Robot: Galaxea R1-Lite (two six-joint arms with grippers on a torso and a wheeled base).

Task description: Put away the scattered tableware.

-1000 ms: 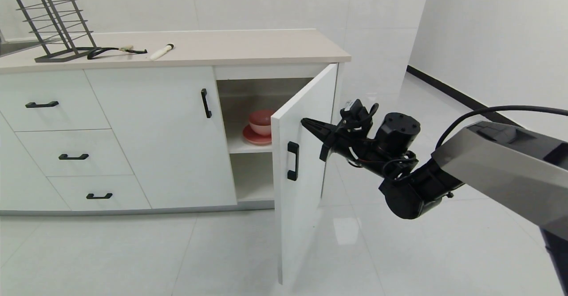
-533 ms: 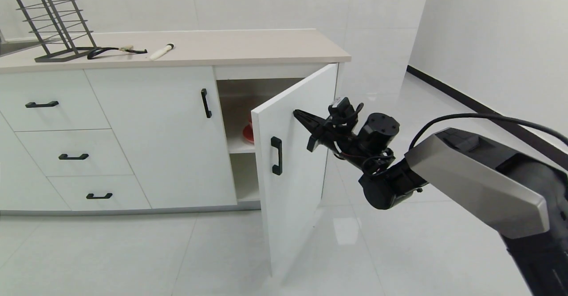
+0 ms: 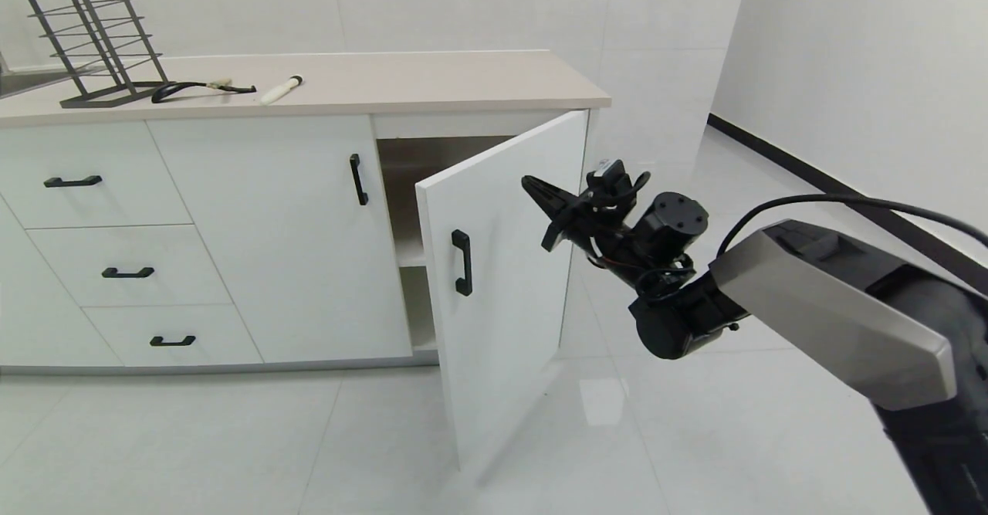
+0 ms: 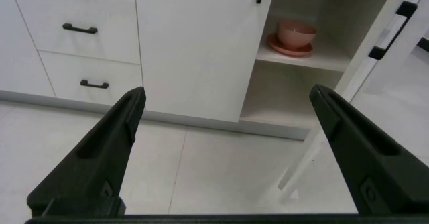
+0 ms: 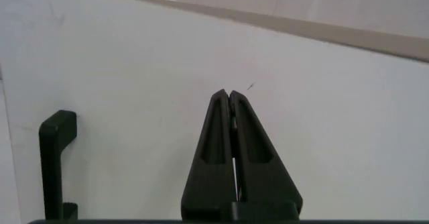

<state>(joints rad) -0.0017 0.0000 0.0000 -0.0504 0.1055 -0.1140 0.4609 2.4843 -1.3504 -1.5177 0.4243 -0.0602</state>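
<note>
Item: one pink bowl (image 4: 296, 33), round and plain, seated on matching pink plate (image 4: 290, 48), on the shelf (image 4: 322, 60) inside the white cabinet. Right claw (image 3: 528, 182), fingers together, at the door (image 3: 502, 283), which has swung further shut than before. Left claw (image 4: 228, 93) spread apart, empty.

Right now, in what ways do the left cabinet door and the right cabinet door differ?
The left door is shut, flush with the cabinet front; the right door stands partly open. The left door's handle sits at its right edge; the right door's handle at its left edge. The right gripper, jaws shut, is at the right door's outer face; none is near the left door. Both are white with black bar handles.
</note>
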